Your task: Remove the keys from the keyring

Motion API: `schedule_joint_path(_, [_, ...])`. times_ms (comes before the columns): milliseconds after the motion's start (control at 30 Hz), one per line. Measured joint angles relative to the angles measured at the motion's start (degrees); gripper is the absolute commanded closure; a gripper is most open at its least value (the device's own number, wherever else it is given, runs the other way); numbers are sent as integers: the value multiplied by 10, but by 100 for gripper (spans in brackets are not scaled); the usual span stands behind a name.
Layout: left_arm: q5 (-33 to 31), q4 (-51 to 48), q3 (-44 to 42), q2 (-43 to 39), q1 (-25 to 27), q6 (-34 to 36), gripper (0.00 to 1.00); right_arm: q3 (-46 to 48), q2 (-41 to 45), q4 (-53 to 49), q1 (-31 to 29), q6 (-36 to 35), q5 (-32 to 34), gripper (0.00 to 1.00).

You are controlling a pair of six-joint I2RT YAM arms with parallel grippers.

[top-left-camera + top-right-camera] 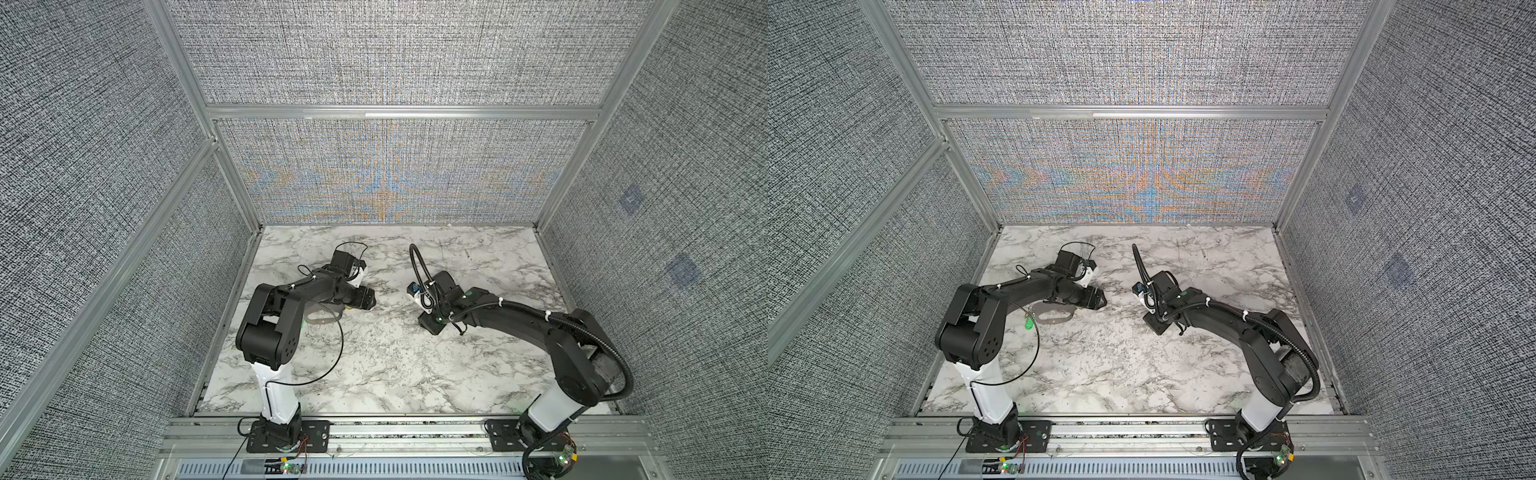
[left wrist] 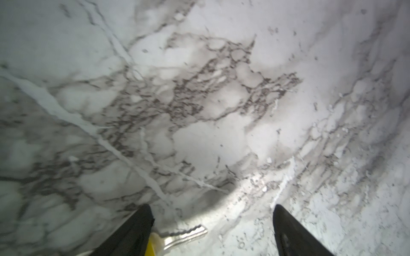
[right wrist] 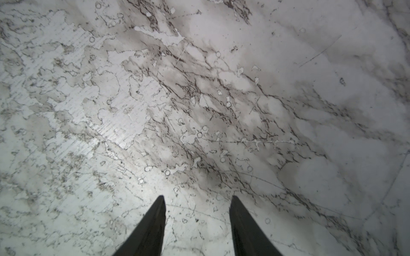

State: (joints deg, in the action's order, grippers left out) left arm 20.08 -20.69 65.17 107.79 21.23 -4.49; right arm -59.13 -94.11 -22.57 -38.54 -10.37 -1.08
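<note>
Left end effector (image 2: 211, 206): jaws spread wide with nothing gripped, black fingers (image 2: 135, 230) low over the table and aimed toward its middle.
Yellow-tagged key (image 2: 186, 235): flat on the table between those fingers, close against one of them; toothed blade fully in view, yellow tag mostly hidden behind that finger.
Keyring (image 1: 1054, 319): long oval loop lying flat just beside the left end effector, partly under the left arm (image 1: 1025, 291) in both top views.
Green-tagged key (image 1: 1028, 322): green tag at the keyring's end farther from the end effector, near the arm's elbow; whether either key hangs on the loop cannot be told.
Right end effector (image 3: 198, 197): jaws moderately apart, holding nothing, only bare marbled surface between and beneath them; pointed down, well apart from both keys and the keyring.
Table (image 1: 374, 374): white marble pattern with grey veins, scuffed and speckled under the right end effector.
Arm bases (image 1: 286, 434): black plates bolted on the metal rail (image 1: 415, 432) at the table's near edge, one at each side.
Walls (image 1: 395, 62): grey woven panels in aluminium framing on three sides.
</note>
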Motion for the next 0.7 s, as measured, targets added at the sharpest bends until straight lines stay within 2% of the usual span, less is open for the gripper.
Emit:
schedule_joint_path(333, [32, -47, -26, -65, 15, -31, 13, 10, 18, -13, 1, -8, 13, 51])
schedule_joint_path(533, [4, -45, 0, -130, 7, -87, 16, -22, -2, -14, 1, -8, 7, 51])
schedule_joint_path(700, [-22, -38, -16, -164, -24, -148, 21, -46, -25, -14, -1, -9, -4, 52])
